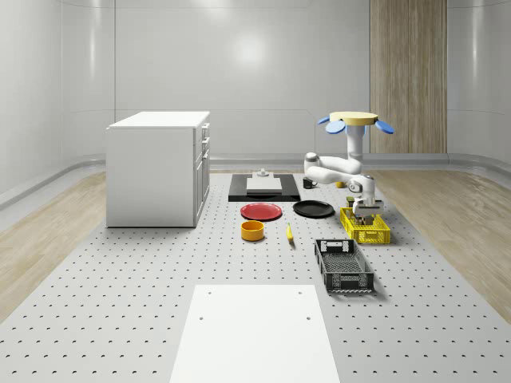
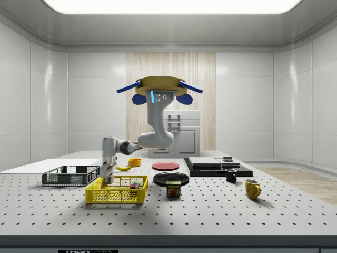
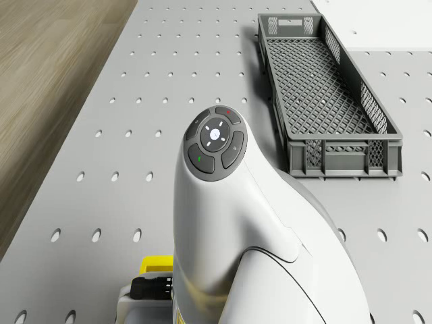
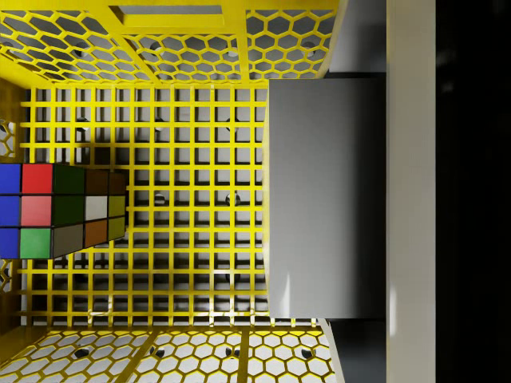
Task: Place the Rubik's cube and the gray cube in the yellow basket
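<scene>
The perforated gray surface (image 1: pixel 120 279) carries a yellow basket (image 1: pixel 366 227), a dark gray crate (image 1: pixel 343 266) at its 7 o'clock, red plate (image 1: pixel 261 211), black plate (image 1: pixel 313 209), orange bowl (image 1: pixel 252 230), banana (image 1: pixel 289 232) and white cabinet (image 1: pixel 158 167).

Few markings, hardly any of them readable

In the side view, a small dark plate (image 2: pixel 87 251) on the front edge of the perforated table (image 2: pixel 221 213) carried pale lettering. The picture's lower edge cut through it, so it seemed to read "THORLABS" but could not be told for sure. The can (image 2: pixel 174 188) standing just beside the yellow basket (image 2: pixel 116 196) bore a dark label with a yellow word on it, too small to read. In the drone view, the round button pad (image 3: pixel 216 143) on the arm (image 3: pixel 229 229) showed signs rather than letters: a red mark on one key, a green mark on another, and a white dot at the centre.
</scene>
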`<state>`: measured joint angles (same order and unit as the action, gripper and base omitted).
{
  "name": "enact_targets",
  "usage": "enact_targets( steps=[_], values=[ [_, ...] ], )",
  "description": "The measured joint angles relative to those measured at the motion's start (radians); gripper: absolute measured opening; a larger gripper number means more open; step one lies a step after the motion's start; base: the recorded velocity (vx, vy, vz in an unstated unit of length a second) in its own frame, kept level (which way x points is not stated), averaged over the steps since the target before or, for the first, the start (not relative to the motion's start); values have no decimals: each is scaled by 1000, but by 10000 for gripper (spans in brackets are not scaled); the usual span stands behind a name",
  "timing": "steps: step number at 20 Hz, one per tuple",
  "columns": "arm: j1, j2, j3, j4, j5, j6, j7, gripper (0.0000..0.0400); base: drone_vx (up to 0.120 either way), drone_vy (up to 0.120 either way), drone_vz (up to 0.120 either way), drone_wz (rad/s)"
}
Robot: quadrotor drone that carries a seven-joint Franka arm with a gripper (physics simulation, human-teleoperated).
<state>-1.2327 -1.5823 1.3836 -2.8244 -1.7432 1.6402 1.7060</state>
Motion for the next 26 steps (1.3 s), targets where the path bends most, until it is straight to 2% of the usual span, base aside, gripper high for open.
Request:
enact_targets(
  steps=[14,15,17,19,22,26],
  values=[
    [-28,5,-155,38,-145,54,3,250,0,0,0,0],
    [-30,7,-164,42,-154,56,3,262,0,0,0,0],
    [-33,10,-178,46,-168,60,3,316,0,0,0,0],
    [-31,12,-176,45,-167,57,3,349,0,0,0,0],
    [-24,14,-152,37,-146,44,1,376,0,0,0,0],
    [-15,16,-113,25,-111,26,-1,391,0,0,0,0]
  ],
)
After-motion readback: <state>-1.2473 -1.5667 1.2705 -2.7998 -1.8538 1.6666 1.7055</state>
